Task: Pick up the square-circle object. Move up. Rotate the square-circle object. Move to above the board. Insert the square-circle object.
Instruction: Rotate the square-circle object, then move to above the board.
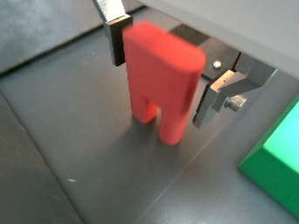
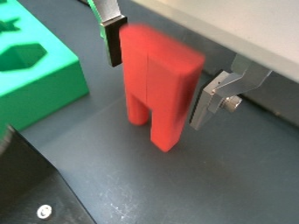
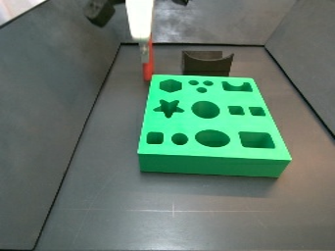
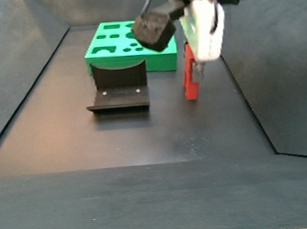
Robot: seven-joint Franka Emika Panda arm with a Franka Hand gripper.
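Observation:
The square-circle object (image 1: 162, 74) is a red block that stands upright with its two legs pointing down, seen in both wrist views (image 2: 158, 83). My gripper (image 1: 162, 87) is wide open around it, one silver finger by each of its side faces. In a side view the red block (image 3: 144, 61) is under the gripper (image 3: 137, 34) just beyond the far left corner of the green board (image 3: 210, 123). In a side view the block's (image 4: 190, 79) legs reach down close to the dark floor; whether they touch it I cannot tell.
A dark grey curved holder (image 3: 206, 62) stands behind the board, and in a side view the holder (image 4: 119, 89) is left of the block. The green board's edge (image 1: 274, 162) lies near the gripper. Sloped dark walls close in the floor on both sides.

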